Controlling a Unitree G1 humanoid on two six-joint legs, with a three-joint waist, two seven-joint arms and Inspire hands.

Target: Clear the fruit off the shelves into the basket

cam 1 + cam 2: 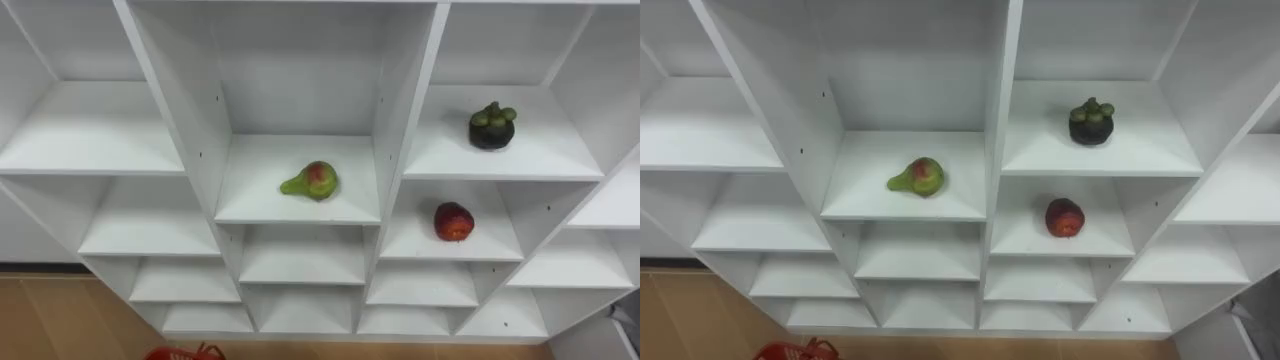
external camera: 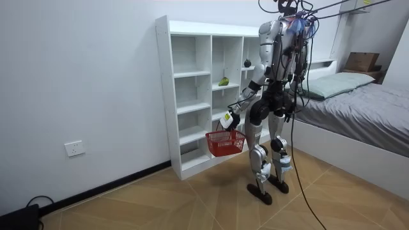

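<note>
Standing upright on the wood-plank floor of a bedroom, I face the tall white open-shelf closet set against the pale wall, close enough that its compartments span my eye views.

Three fruits lie on its shelves. A green pear with a red blush lies on its side on a shelf of the middle column, stem end pointing to my left. In the column to its right, a dark purple mangosteen with a green leafy cap sits upright on the upper shelf. A round red fruit rests on the shelf directly below that, well apart from the other two.

My left hand hangs low in front of me, beside the closet's lower shelves. Its fingers are clamped on the handle of a red wire basket, which dangles beneath the hand, clear of the floor. The basket's rim also peeks in at the bottom edge of my eye views, to the lower left of the pear's column. I cannot tell what, if anything, lies inside it.

Behind me, at the room view's right, stands a bed with a grey cover and a pale pillow. A white wall socket sits low on the wall at the room view's left.
</note>
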